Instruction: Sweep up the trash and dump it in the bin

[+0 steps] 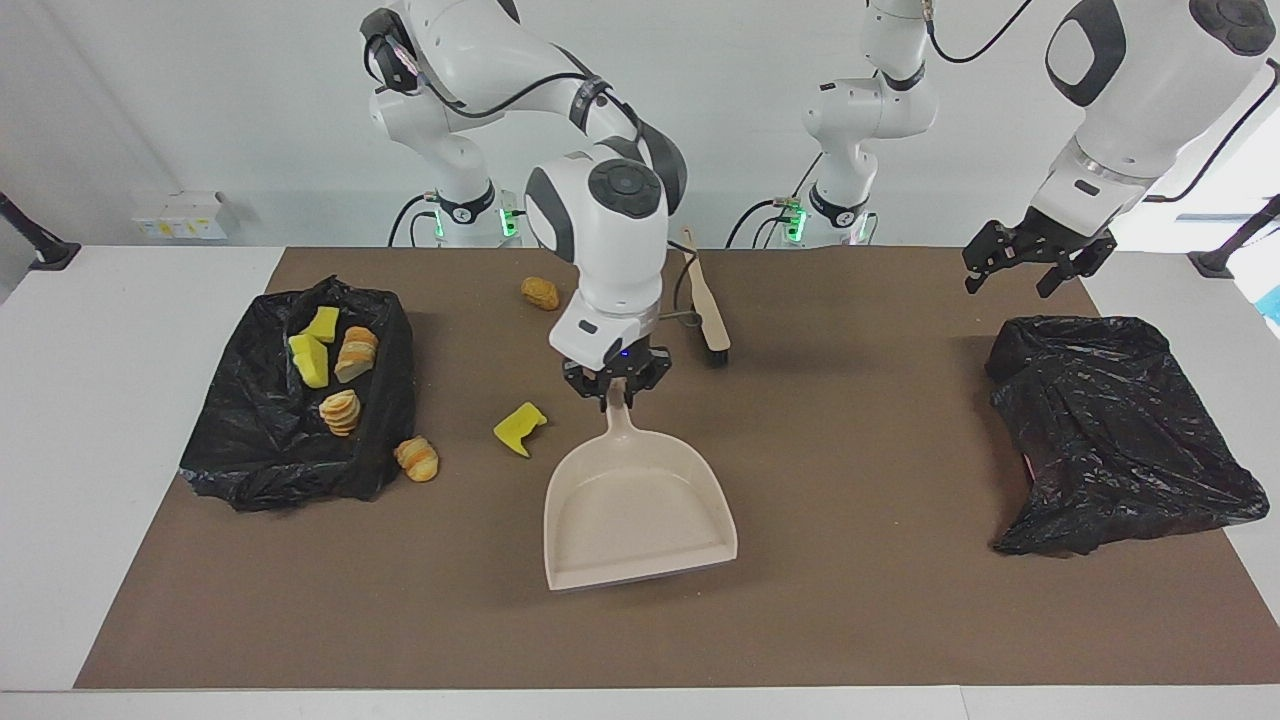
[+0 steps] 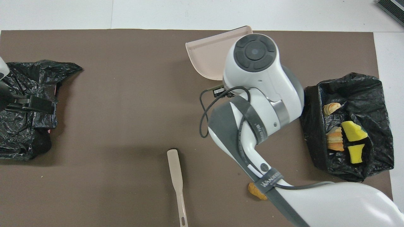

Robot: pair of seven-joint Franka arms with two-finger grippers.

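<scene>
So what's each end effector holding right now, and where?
Right end effector grips the beige plastic dustpan by its handle end. Left end effector is open, holding nothing.

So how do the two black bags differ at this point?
The black bag at the right arm's end stands open, with yellow and bread-like trash pieces showing inside. The black bag at the left arm's end lies slumped and closed over, with nothing showing in it. Two more pieces lie on the mat beside the open bag, none beside the slumped one. Both are crinkled black plastic resting on the brown mat.
</scene>
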